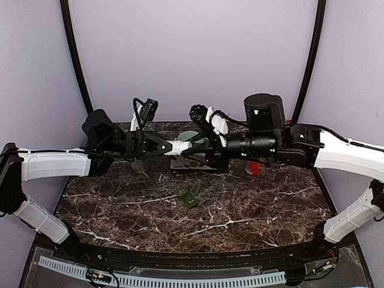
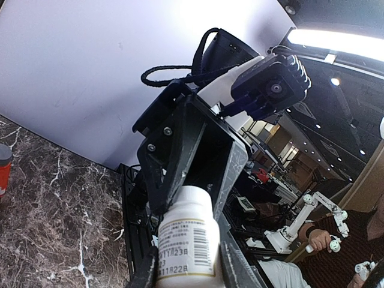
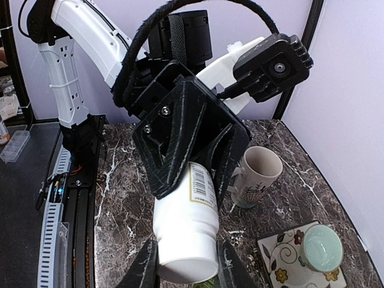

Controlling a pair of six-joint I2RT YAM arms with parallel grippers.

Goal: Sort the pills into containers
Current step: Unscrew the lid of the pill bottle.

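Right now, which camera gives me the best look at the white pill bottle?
Right wrist: the white pill bottle fills the foreground, showing body, barcode label and one end. Left wrist shows only its labelled part at the bottom edge. Top external shows a white sliver between the left end effector and right end effector.

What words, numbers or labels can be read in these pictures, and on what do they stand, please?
On the white bottle, left wrist view: two rows of characters, too blurred to quote.
Same label, right wrist view: a barcode, no legible digits.
On the mug: a printed picture, no legible words.
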